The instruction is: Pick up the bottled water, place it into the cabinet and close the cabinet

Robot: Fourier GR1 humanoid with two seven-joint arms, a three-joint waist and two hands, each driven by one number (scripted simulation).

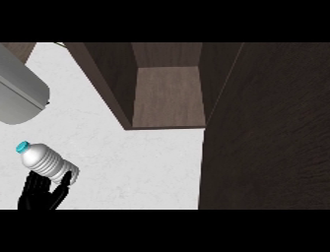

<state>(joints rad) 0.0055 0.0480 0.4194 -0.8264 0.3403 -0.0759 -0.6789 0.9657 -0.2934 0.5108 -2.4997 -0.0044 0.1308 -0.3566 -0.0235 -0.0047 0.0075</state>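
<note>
At the far left, a bottle (44, 160) with a blue cap lies tilted on the white tabletop (138, 157). The left robot hand (42, 193) touches its bottom end, fingers spread. The bottle looks light, smooth and slippery; grab its ribbed middle. To the right, the cabinet (169, 93) stands open with nothing inside.

A single head view looks steeply down from above onto the white counter (146, 157). The open cabinet (169, 93) sits at the upper middle, its dark door (283, 133) filling the right side, close to the camera. The left hand (42, 193) enters from the lower edge at the left. A grey cylindrical body (7, 91) crowds the upper left corner, very near the lens.
</note>
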